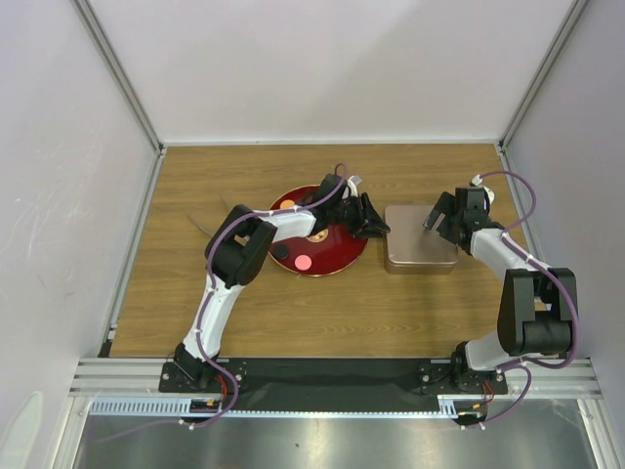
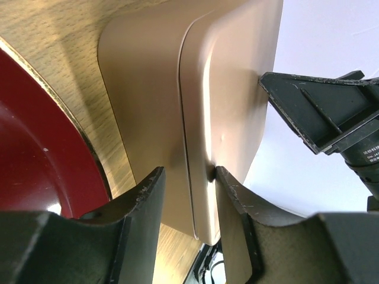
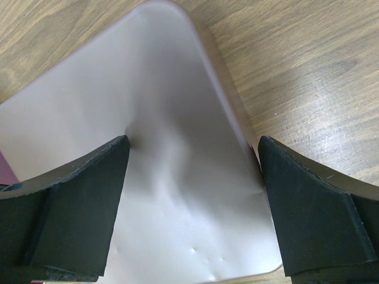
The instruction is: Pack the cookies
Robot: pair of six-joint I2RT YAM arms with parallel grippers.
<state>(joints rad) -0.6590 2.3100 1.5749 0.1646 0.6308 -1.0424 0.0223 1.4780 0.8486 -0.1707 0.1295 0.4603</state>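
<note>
The cookies lie on a dark-red plate (image 1: 339, 256): a pink one (image 1: 303, 262), a black one (image 1: 281, 251) and an orange one (image 1: 287, 204). To the plate's right stands a closed metal tin (image 1: 420, 256). My left gripper (image 1: 379, 228) is at the tin's left edge. In the left wrist view the left gripper (image 2: 188, 173) is partly open astride the edge of the tin (image 2: 237, 89), one finger (image 2: 228, 195) touching the lid. My right gripper (image 1: 437, 217) hangs wide open over the tin's right side and, in its wrist view, the right gripper (image 3: 192, 142) holds nothing above the lid (image 3: 172, 177).
The plate's rim (image 2: 35, 171) lies close to the tin's left side. Grey walls and metal posts close in the wooden table (image 1: 244, 313) at the back and both sides. The black base rail (image 1: 332, 376) runs along the near edge.
</note>
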